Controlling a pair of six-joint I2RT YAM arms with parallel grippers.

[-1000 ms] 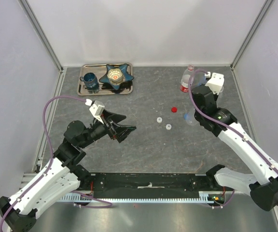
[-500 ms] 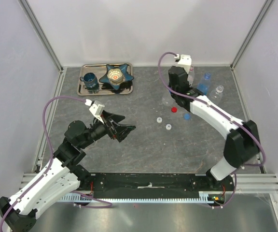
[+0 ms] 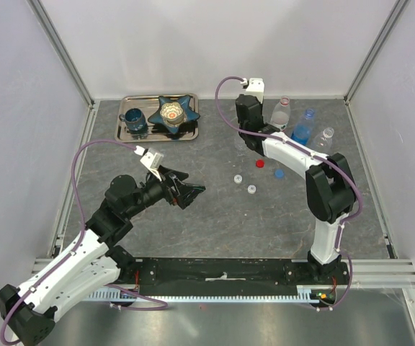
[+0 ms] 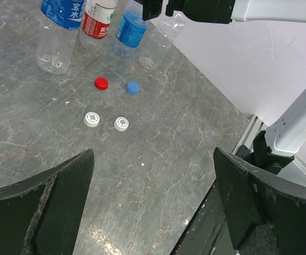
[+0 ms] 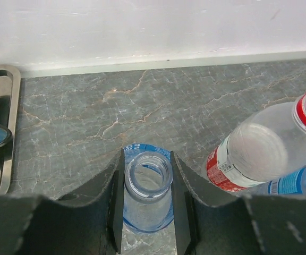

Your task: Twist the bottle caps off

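My right gripper (image 3: 245,143) (image 5: 146,162) is shut on the neck of an uncapped blue-labelled bottle (image 5: 147,212) (image 4: 56,40) that stands at the back middle of the table. To its right stand the red-labelled bottle (image 3: 281,113) (image 5: 254,154), a blue bottle (image 3: 305,127) and a plain bottle (image 3: 326,137), all with no caps on. The red cap (image 3: 260,163) (image 4: 101,83), blue cap (image 3: 279,173) (image 4: 133,87) and two white caps (image 3: 238,179) (image 3: 251,189) lie loose on the table. My left gripper (image 3: 187,191) (image 4: 153,154) is open and empty, left of the caps.
A metal tray (image 3: 125,135) at the back left holds a dark blue mug (image 3: 135,121) and a blue star-shaped dish (image 3: 173,112). White walls close off the back and both sides. My right arm (image 3: 294,153) stretches over the area behind the caps.
My right arm has swung from the right side to the back middle, bringing the gripped bottle leftward. My left arm has shifted slightly, still open.
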